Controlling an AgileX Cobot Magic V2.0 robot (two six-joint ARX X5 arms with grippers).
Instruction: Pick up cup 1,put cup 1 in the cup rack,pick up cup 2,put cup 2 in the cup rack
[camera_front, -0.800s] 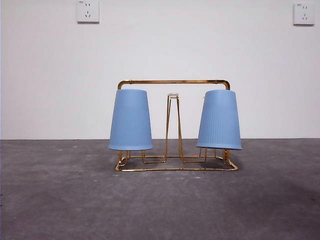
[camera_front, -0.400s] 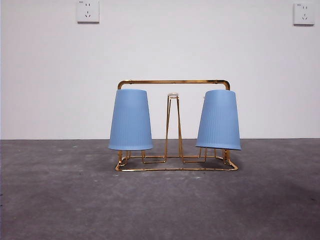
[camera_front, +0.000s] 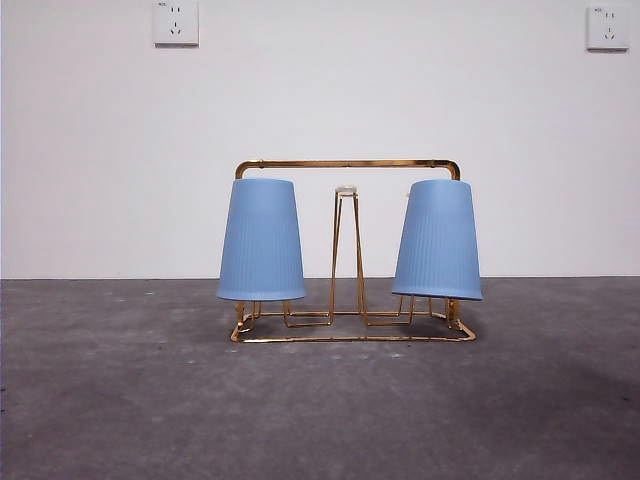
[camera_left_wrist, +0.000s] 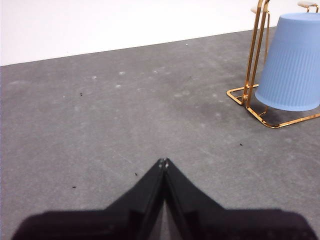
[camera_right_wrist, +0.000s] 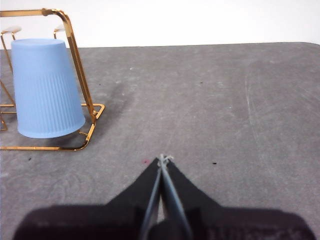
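On the grey table (camera_front: 120, 400), the left blue cup (camera_front: 261, 240) hangs mouth-down, upright, on the gold cup rack (camera_front: 348, 164), whose long axis runs side to side; the right blue cup (camera_front: 438, 240) hangs likewise, tilted slightly. Two unlabelled wall sockets (camera_front: 176, 22) sit on the white wall behind. The left gripper (camera_left_wrist: 163, 162) and right gripper (camera_right_wrist: 163, 159) hover well apart from the rack, jaws pressed together, empty.

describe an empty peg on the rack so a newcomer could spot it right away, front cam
Find the gold wire cup rack standing mid-table before the white wall. Two upside-down blue cups, left and right, hang at its ends. Between them rises a narrow white-tipped peg, a bare one.
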